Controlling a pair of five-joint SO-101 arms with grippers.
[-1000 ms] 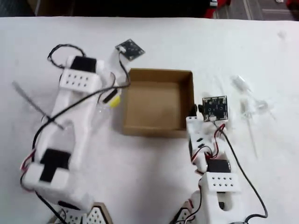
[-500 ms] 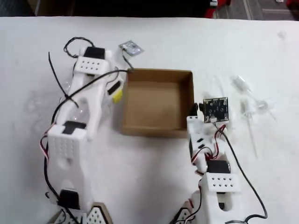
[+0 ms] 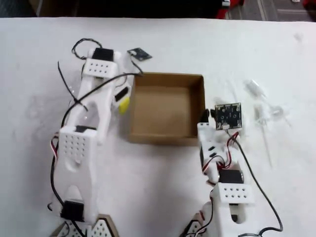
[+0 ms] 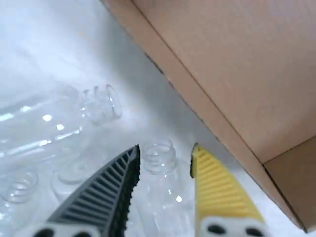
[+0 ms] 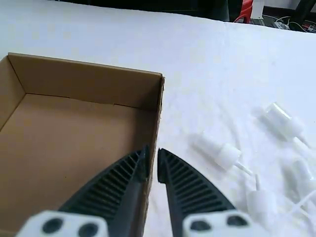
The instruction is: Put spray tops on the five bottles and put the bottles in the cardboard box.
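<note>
Lengthwise between left gripper's jaws lies a bottle, neck toward the box.

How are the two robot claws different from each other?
Colour: the left gripper has one yellow finger and one black; the right gripper has two black ones.
Opening: the left is open, with a clear bottle between its fingers; the right is almost shut, with nothing between.
Place: the left is down beside the cardboard box; the right is at its edge.
Both have ribbed fingers.
</note>
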